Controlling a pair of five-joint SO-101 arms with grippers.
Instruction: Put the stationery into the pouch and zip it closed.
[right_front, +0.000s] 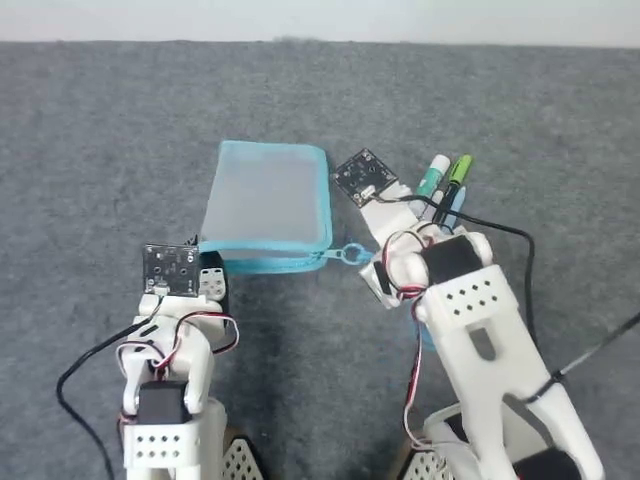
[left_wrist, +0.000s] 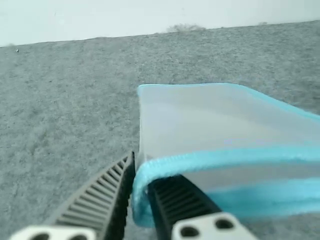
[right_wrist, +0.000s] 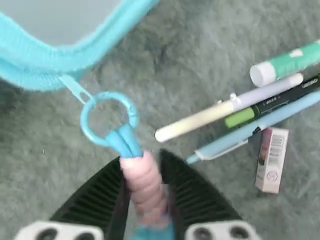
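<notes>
A translucent pouch (right_front: 265, 205) with cyan trim is in the middle of the grey mat, its near edge held up off it. My left gripper (right_front: 207, 268) is shut on its near left corner, the cyan edge (left_wrist: 150, 172) pinched between the ribbed fingers. From the cyan zipper ring (right_wrist: 107, 117) at the pouch's near right corner hangs a pink pull (right_wrist: 142, 182). My right gripper (right_wrist: 142, 161) is shut on that pull. The stationery lies on the mat right of the pouch: a green glue stick (right_wrist: 287, 67), a pale pen (right_wrist: 225, 112), a green-and-black marker (right_wrist: 265, 106), a blue pen (right_wrist: 250, 132) and a small pink box (right_wrist: 271, 159).
The grey mat (right_front: 110, 150) covers the whole table, with open room left of and beyond the pouch. A black cable (right_front: 500, 232) runs across the right arm beside the pens (right_front: 445, 185).
</notes>
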